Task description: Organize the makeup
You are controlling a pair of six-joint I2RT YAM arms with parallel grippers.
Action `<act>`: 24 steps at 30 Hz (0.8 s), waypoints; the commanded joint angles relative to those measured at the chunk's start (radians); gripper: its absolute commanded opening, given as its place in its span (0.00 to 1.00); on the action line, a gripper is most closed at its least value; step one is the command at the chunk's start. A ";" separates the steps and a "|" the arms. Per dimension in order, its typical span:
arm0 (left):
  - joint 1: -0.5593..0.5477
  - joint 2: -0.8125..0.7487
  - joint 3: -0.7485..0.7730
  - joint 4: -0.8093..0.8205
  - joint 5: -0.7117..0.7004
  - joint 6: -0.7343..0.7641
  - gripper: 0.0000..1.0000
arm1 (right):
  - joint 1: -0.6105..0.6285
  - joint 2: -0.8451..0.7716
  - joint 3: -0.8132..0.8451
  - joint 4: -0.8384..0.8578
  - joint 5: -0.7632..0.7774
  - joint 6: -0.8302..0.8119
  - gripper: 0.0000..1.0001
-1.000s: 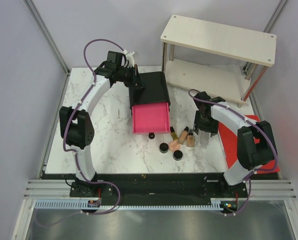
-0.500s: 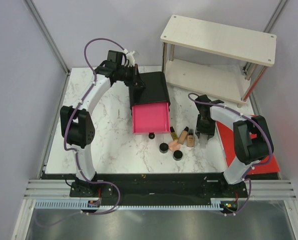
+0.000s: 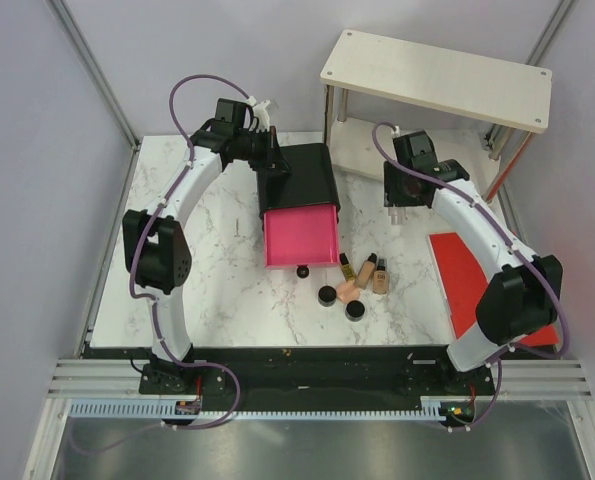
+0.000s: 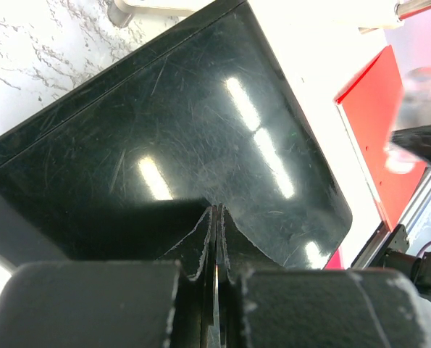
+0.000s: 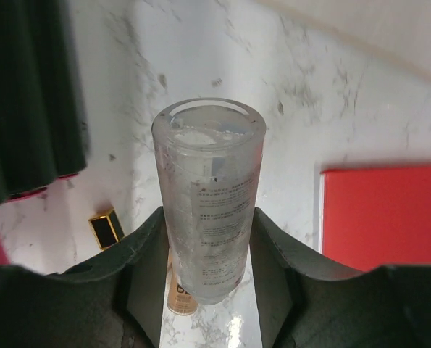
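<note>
My right gripper [image 3: 398,195] is shut on the clear container [image 5: 208,196] and holds it upright above the table, near the shelf's lower board. On the marble below lie the gold-black tube [image 3: 345,267], two beige foundation tubes [image 3: 366,270] [image 3: 380,278], the peach puff [image 3: 349,291] and two round black jars [image 3: 326,295] [image 3: 355,310]. The right wrist view shows the gold-black tube [image 5: 105,227] and one beige tube [image 5: 177,301] under the container. My left gripper [image 3: 272,165] is shut and empty, its tips [image 4: 216,216] over the black box's top [image 4: 186,123].
The black box [image 3: 305,172] has one pink drawer [image 3: 300,235] pulled out toward me. A small black piece [image 3: 302,271] lies at the drawer's front. A two-level wooden shelf [image 3: 437,75] stands at the back right. A red mat [image 3: 477,285] lies on the right.
My right gripper has risen from the table beside the tubes and moved back toward the shelf with the clear container in it. The left arm has stayed put.
</note>
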 commanded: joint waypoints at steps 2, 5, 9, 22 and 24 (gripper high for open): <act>0.002 0.084 -0.032 -0.155 -0.096 0.070 0.02 | 0.106 -0.045 0.114 0.073 -0.003 -0.255 0.00; 0.003 0.085 -0.033 -0.158 -0.099 0.073 0.03 | 0.179 -0.064 0.125 0.125 -0.009 -0.358 0.00; 0.003 0.086 -0.035 -0.161 -0.100 0.072 0.02 | 0.310 -0.108 0.090 0.213 -0.052 -0.520 0.00; 0.003 0.097 -0.030 -0.169 -0.099 0.073 0.02 | 0.505 -0.081 0.053 0.267 -0.144 -0.683 0.00; 0.003 0.095 -0.032 -0.169 -0.097 0.075 0.03 | 0.522 -0.055 0.044 0.270 -0.164 -0.683 0.00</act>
